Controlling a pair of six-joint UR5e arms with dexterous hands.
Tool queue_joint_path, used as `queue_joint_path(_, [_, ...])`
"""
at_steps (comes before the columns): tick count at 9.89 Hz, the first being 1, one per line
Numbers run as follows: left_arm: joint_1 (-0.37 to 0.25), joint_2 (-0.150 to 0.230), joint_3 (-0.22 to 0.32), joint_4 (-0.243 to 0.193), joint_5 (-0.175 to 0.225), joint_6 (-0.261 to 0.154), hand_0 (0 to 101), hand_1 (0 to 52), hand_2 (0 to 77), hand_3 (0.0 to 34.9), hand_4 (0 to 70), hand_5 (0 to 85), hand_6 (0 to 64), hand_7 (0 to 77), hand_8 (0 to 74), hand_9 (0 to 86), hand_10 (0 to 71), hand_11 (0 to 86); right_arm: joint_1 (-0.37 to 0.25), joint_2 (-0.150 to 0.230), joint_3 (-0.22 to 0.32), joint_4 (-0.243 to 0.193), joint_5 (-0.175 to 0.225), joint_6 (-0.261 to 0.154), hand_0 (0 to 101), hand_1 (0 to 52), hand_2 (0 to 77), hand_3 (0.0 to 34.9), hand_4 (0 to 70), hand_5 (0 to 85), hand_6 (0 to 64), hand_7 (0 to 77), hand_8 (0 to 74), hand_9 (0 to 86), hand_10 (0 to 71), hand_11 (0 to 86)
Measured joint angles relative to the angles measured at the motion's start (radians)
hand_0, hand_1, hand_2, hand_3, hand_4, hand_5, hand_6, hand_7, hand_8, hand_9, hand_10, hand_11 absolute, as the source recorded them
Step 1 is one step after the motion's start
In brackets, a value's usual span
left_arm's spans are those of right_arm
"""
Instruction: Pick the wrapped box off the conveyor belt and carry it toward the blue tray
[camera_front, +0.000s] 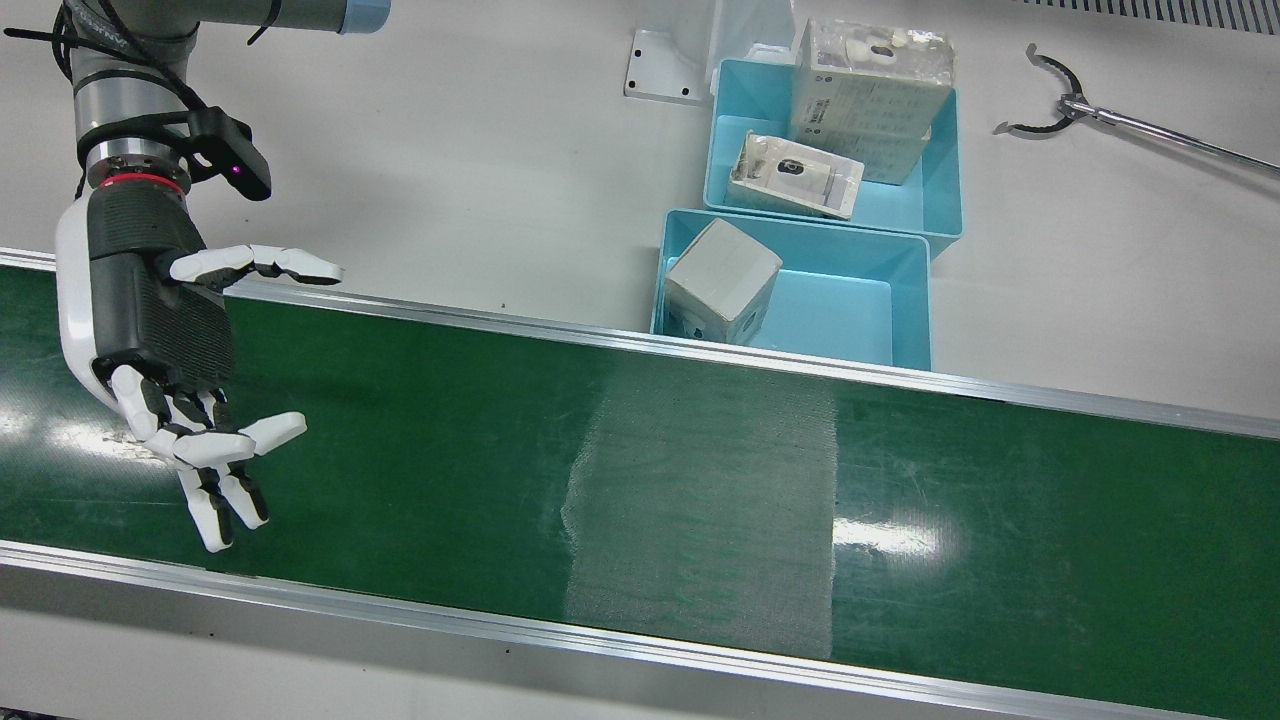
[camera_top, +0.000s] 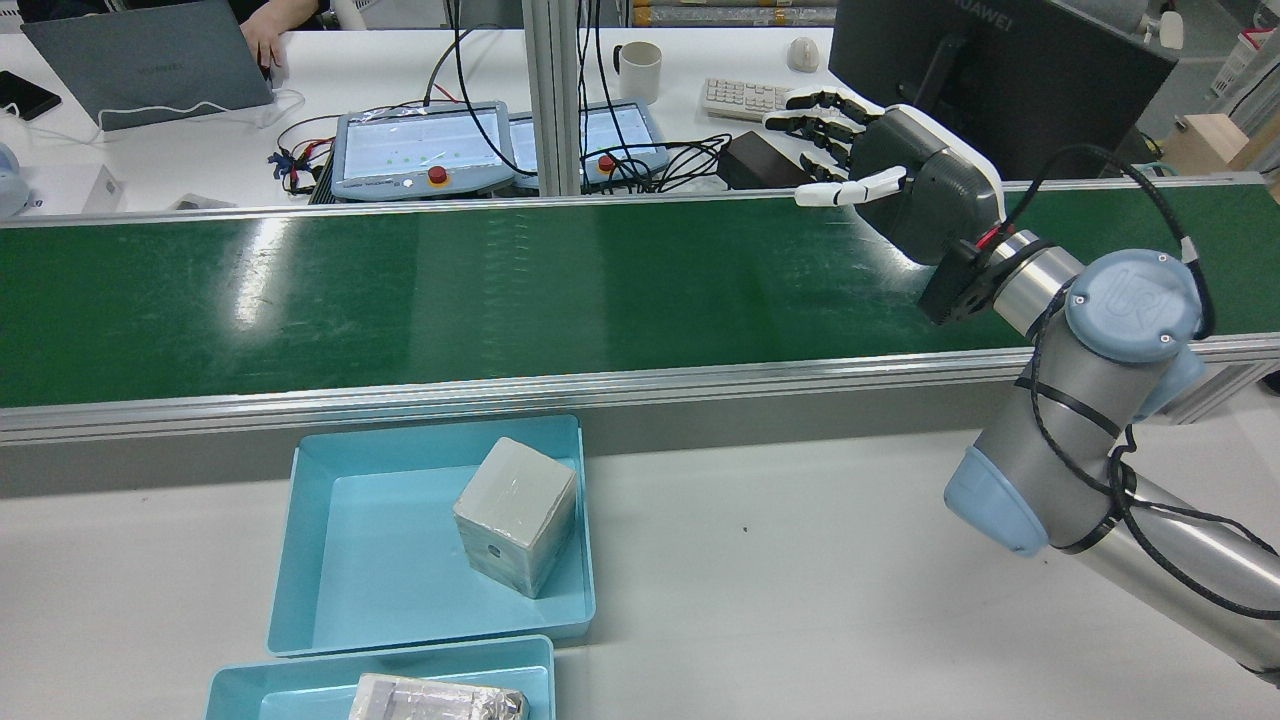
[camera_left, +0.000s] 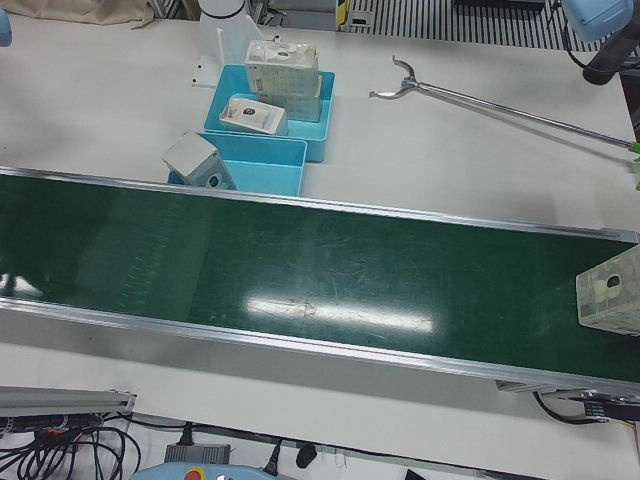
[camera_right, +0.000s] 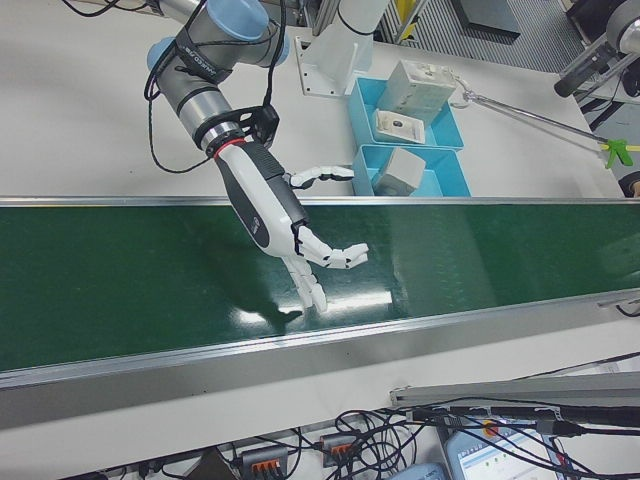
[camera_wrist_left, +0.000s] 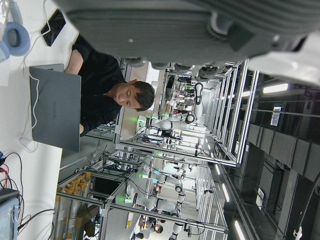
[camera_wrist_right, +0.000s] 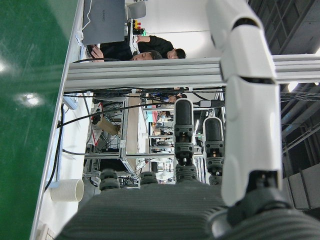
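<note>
Green conveyor belt carried one wrapped box at its far end. My right hand hovered spread and empty above it; whether my left hand was spread or closed, I couldn't tell.

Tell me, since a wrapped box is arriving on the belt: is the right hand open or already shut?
Open. The right hand hovers above the green conveyor belt with fingers spread, holding nothing.

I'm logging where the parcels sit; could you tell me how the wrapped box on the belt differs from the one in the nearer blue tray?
The wrapped box on the belt lies on the green conveyor at the left-front view's right edge, partly cut off. The box in the tray leans tilted against the blue tray wall. Both are pale, film-wrapped, and untouched by the open right hand.
</note>
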Motion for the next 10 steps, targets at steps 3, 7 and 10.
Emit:
queue_joint_path(3, [0.0,0.0,0.0,0.0,0.0,0.0,0,0.0,0.5,0.0,0.0,1.1,0.5,0.0,0.0,0.0,0.5,0.0,0.005,0.001,-0.002,0.002,0.0,0.003,50,19.1,21.8,17.5,12.5,36.0,3.3,26.2,0.0,7.6,0.0,1.6])
queue_joint_path(7, [0.0,0.0,0.0,0.0,0.0,0.0,0,0.0,1.1,0.0,0.0,1.1,0.0,0.0,0.0,0.0,0.0,0.0,-0.004,0.004,-0.009,0.026,0.001,0.0,54,25.6,26.2,15.9,12.5,37.1,3.3,25.6,0.0,6.5,0.0,1.6])
queue_joint_path(10, [0.0,0.0,0.0,0.0,0.0,0.0,0,0.0,0.5,0.0,0.0,1.1,0.0,0.5,0.0,0.0,0.5,0.0,-0.018,0.001,-0.058,0.14,-0.002,0.005,51,13.1,16.4,14.9,9.3,35.5,2.2,22.9,1.6,6.0,1.6,4.9])
